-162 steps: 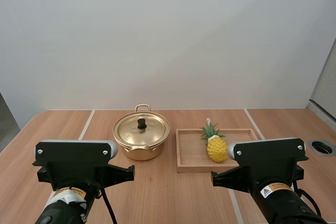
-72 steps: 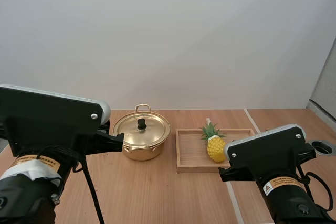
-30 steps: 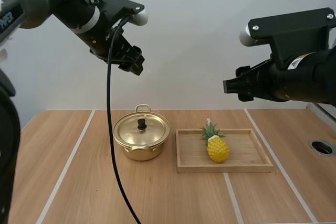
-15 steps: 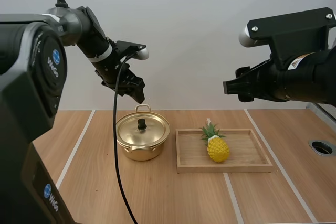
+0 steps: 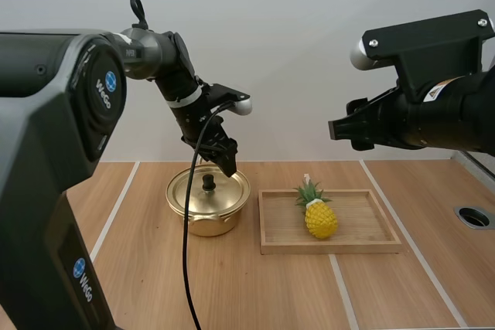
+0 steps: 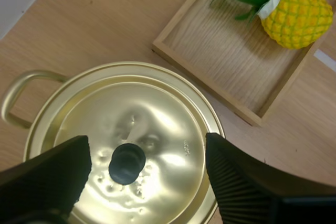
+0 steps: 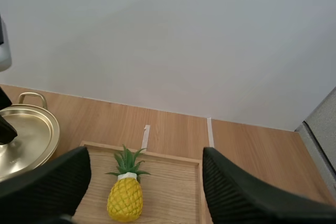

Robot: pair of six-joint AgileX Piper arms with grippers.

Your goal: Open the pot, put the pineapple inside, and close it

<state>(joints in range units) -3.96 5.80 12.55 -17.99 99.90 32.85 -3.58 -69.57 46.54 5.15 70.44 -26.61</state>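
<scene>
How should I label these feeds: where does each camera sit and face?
High: behind and above the arm bases, looking down over the table; left arm and right arm show.
Left wrist: on the left arm, looking down on the lid between left gripper's open fingers.
Right wrist: on the right arm, facing pineapple and tray past right gripper's open fingers.
All share lid and pineapple.

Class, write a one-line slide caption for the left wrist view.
Open left gripper poised over the pot lid, fingers flanking its black knob; pineapple lies in the wooden tray.

The knob [image 6: 126,163] lies clear below the spread left tool [image 6: 147,150]; the tray [image 6: 205,85] flanks the pot [image 5: 205,226].
</scene>
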